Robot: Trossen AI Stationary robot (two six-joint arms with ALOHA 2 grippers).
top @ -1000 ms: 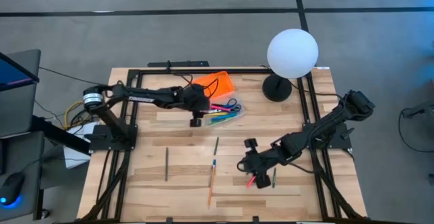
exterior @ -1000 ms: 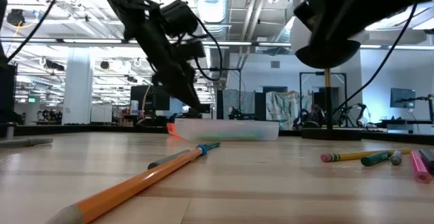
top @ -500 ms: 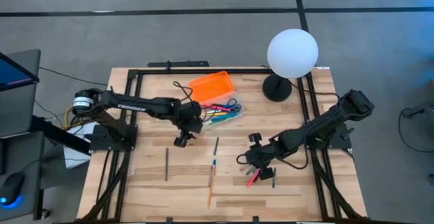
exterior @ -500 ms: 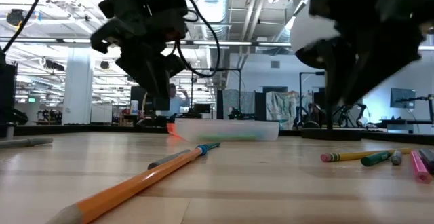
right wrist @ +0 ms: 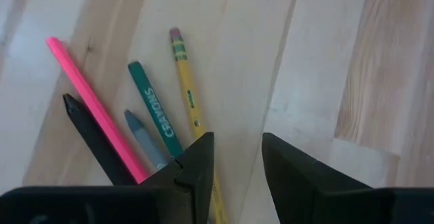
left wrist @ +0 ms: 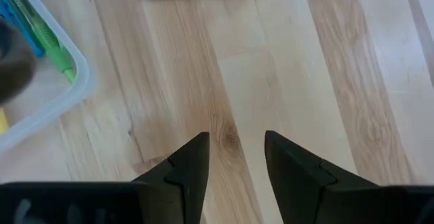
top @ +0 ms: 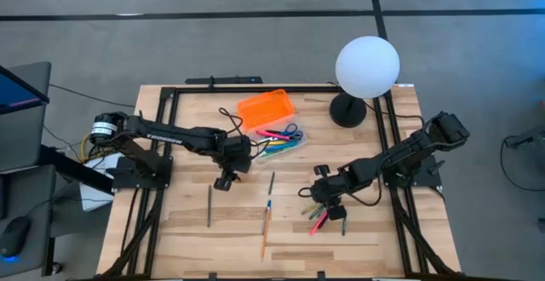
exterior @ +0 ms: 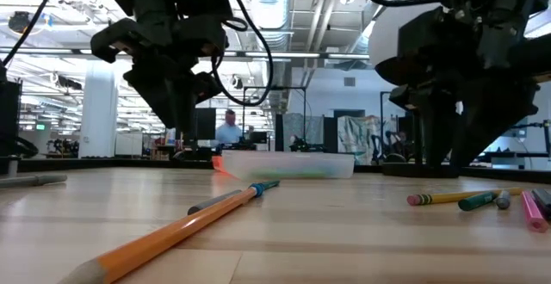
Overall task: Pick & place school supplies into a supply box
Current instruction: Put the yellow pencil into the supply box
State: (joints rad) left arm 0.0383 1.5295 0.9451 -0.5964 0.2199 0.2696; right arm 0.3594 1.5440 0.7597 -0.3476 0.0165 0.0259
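Right gripper (right wrist: 234, 163) empty, fingers parted, above pink pen (right wrist: 91, 105), green crayon (right wrist: 152, 108), yellow pencil (right wrist: 188, 91)

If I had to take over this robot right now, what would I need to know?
Left hand: open, empty, above bare table beside the clear box.
Right hand: open, empty, over a small pile: pink pen, green crayon, yellow pencil.
Done: several pens and scissors lie in the box; its orange lid is open.
Left: that pile, plus an orange pencil, a green crayon and a dark pencil mid-table.
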